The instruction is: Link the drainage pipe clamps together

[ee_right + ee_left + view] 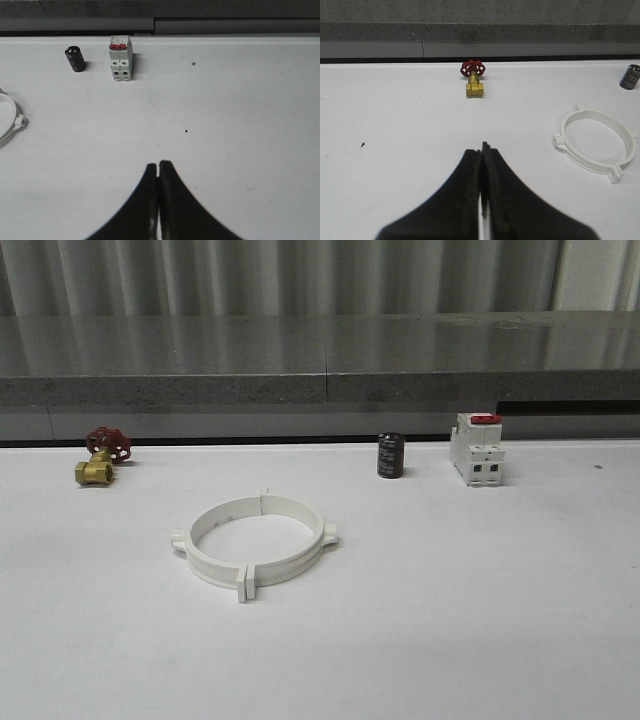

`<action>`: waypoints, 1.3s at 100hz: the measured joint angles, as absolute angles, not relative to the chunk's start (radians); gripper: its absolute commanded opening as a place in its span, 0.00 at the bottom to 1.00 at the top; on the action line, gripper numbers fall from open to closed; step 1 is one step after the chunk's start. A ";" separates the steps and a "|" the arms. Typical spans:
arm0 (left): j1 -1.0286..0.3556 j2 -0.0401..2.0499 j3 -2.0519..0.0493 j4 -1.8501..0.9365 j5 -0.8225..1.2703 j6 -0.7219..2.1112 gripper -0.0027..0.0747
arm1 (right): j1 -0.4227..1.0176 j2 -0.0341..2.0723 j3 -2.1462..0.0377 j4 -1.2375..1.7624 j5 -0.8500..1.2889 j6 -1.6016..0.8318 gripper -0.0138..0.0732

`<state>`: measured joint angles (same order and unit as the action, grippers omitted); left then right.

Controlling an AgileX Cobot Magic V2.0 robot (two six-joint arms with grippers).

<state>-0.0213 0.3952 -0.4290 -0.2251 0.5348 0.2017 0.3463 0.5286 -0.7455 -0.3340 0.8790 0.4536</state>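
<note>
The two white drainage pipe clamps [254, 540] lie flat on the white table as one closed ring, end tabs meeting at its near and far sides. In the left wrist view the ring [595, 145] rests well off to the side of my left gripper [482, 148], which is shut with nothing in it. Only an edge of the ring with one nub [11, 125] appears in the right wrist view, far from my right gripper [159, 164], shut and holding nothing.
A brass valve with a red handwheel [100, 457] sits at the back left. A black cylinder [390, 455] and a white boxy switch with a red top [476, 449] stand at the back right. A grey ledge [320, 370] runs behind the table.
</note>
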 measured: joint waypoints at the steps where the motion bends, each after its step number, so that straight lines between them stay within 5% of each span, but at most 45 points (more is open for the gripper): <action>1: -0.021 0.395 -0.429 -0.225 0.535 0.202 0.01 | 0.346 0.521 -0.742 -0.334 0.879 0.454 0.08; 91: -0.021 0.395 -0.429 -0.225 0.535 0.202 0.01 | 0.296 0.404 -0.682 -0.387 0.863 0.447 0.08; 130: -0.021 0.395 -0.429 -0.225 0.535 0.202 0.01 | 0.067 0.097 -0.357 -0.013 0.575 -0.037 0.08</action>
